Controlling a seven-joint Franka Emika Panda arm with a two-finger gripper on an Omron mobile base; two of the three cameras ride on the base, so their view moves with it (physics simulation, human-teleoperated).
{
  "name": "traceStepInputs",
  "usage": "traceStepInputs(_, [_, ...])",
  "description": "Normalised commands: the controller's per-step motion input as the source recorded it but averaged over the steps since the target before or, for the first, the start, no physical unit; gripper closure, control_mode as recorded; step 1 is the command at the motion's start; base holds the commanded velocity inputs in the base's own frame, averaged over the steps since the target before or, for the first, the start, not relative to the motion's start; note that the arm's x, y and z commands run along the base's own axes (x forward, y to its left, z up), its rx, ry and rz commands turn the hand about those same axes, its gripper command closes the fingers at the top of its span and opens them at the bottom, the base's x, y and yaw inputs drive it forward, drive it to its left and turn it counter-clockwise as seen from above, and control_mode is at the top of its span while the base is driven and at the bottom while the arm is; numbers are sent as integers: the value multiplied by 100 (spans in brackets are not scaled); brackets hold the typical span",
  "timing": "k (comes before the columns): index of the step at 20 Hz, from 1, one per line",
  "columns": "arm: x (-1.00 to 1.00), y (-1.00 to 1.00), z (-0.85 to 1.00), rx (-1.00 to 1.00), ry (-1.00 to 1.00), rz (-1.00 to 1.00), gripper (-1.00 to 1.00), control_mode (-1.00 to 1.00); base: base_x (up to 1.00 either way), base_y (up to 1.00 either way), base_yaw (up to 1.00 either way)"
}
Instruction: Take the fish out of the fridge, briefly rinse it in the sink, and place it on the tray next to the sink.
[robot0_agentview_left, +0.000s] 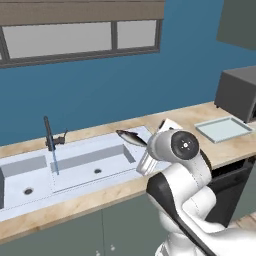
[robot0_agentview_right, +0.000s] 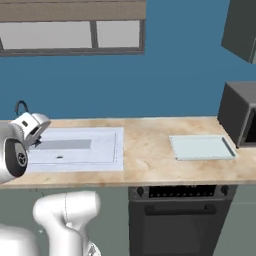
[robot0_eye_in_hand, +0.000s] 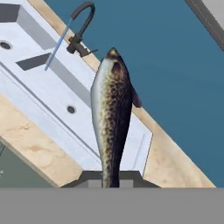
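The fish (robot0_eye_in_hand: 112, 118) is already out of the fridge: the gripper (robot0_eye_in_hand: 112, 181) is clenched on its tail end, and the body sticks out forward from the fingers, with the head far from the hand. In the left base view the fish (robot0_agentview_left: 132, 137) hangs in the air over the right part of the sink (robot0_agentview_left: 75, 165), above the right basin and near its back right corner. It touches nothing except the gripper.

The faucet (robot0_agentview_left: 49, 134) is running. A thin blue stream of water (robot0_agentview_left: 54, 161) falls from it into the basin, well to the left of the fish, so the fish is not under the water at this moment. I cannot tell from the pictures if the rinse is already finished or is not yet started; the fish skin shows no sign of it.

The tray (robot0_agentview_right: 202, 147) lies on the wooden counter (robot0_agentview_right: 147, 150) to the right of the sink, near the dark microwave (robot0_agentview_right: 240, 114), and nothing lies on it. So the last step is clearly not done.

My judgement: the first part of the task is complete, the rinse is in the middle or near it, and what is left is to carry the fish to the right over the counter and put it down flat inside the tray rim
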Motion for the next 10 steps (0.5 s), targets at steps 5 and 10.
traceStepInputs(5, [0, 0, 0, 0, 0, 0, 100, 100, -4, -100, -23])
traceStepInputs(10, [0, 0, 0, 0, 0, 0, 100, 100, -1, -100, -29])
